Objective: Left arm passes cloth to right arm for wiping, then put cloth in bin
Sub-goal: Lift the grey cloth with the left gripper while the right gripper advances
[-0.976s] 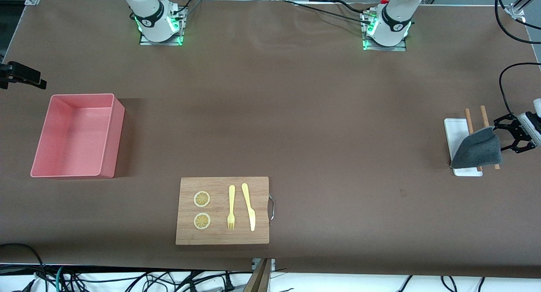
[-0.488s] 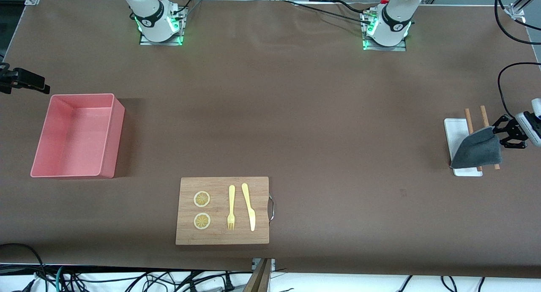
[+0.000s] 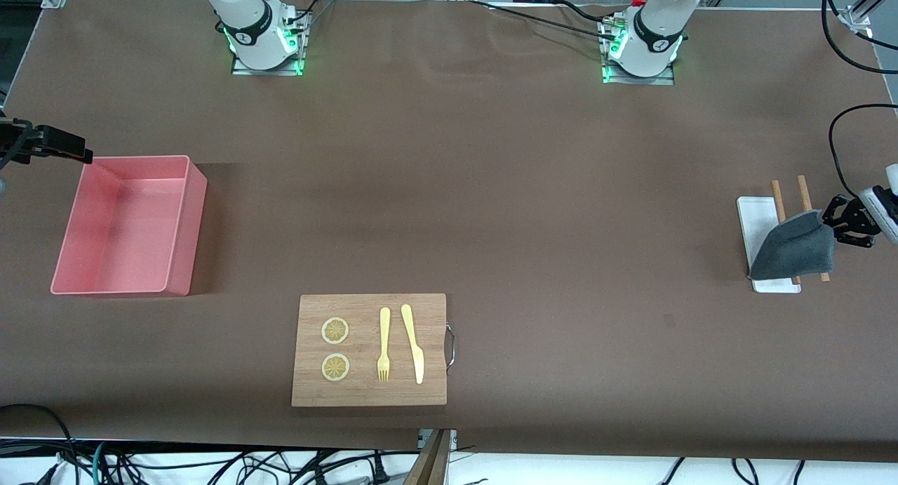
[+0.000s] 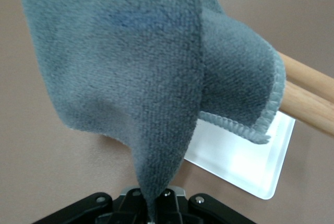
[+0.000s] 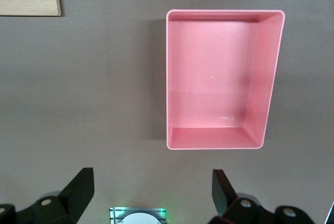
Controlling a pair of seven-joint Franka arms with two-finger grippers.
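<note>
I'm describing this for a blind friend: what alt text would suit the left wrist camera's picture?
The left gripper is shut on a pinched fold of the grey cloth, which drapes over two wooden sticks and a flat white tray on the brown table.

arms (image 3: 659,22): white, black bands | bases: green-lit | pincers: black

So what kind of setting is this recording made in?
Most likely a robotics lab bench, not a kitchen: two arm bases bolted to a paper-covered table, loose cables along its edge, and staged props such as a cutting board and pink bin.
</note>
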